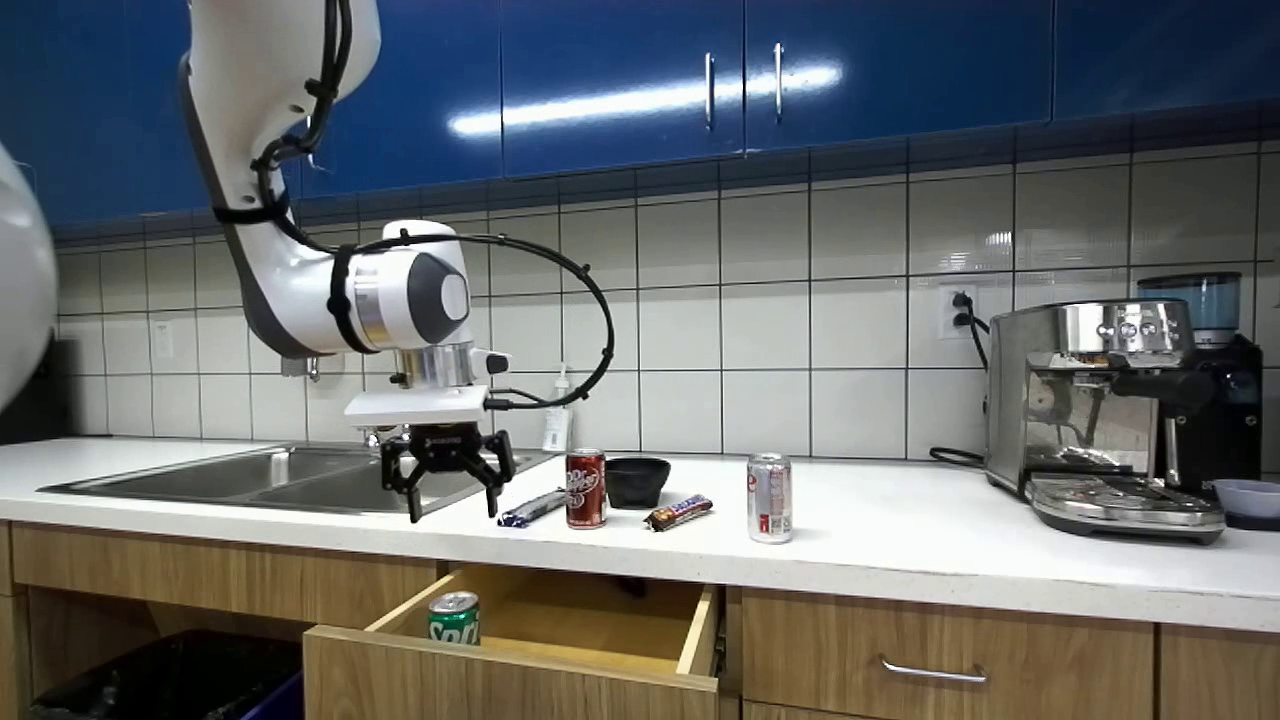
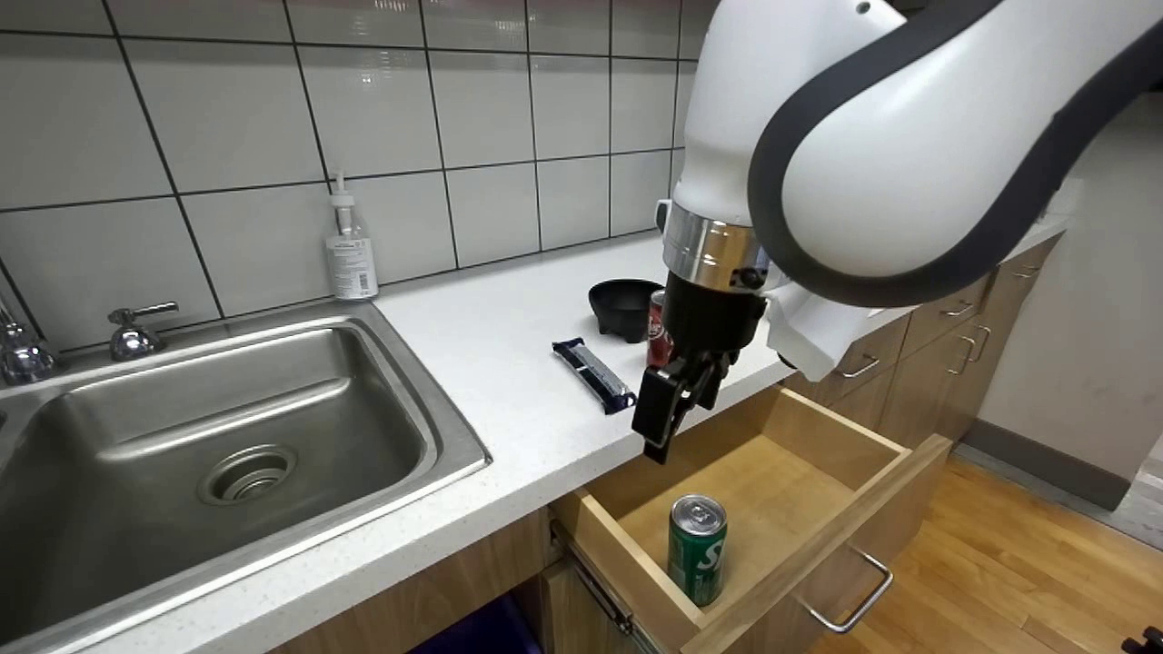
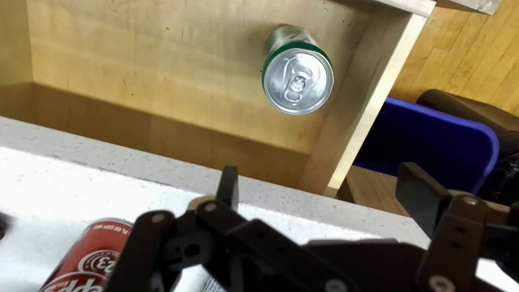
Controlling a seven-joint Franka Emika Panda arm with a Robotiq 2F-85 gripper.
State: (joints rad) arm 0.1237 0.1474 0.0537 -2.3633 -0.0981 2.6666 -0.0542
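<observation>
Jaws apart, the black gripper (image 1: 454, 512) hangs higher than a green cylindrical metal can (image 2: 698, 552), probably slick, best gripped mid-side, near the wooden drawer's (image 2: 772, 481) front corner.

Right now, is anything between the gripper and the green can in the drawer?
Nothing visible stands between the open gripper and the green can. In the wrist view, the counter's front edge crosses behind its jaws; dropping straight down might hit it.

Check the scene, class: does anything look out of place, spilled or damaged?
The green can looks out of place: it stands upright inside the pulled-out drawer, while the red can and silver can stand on the counter. No spill or damage shows.
</observation>
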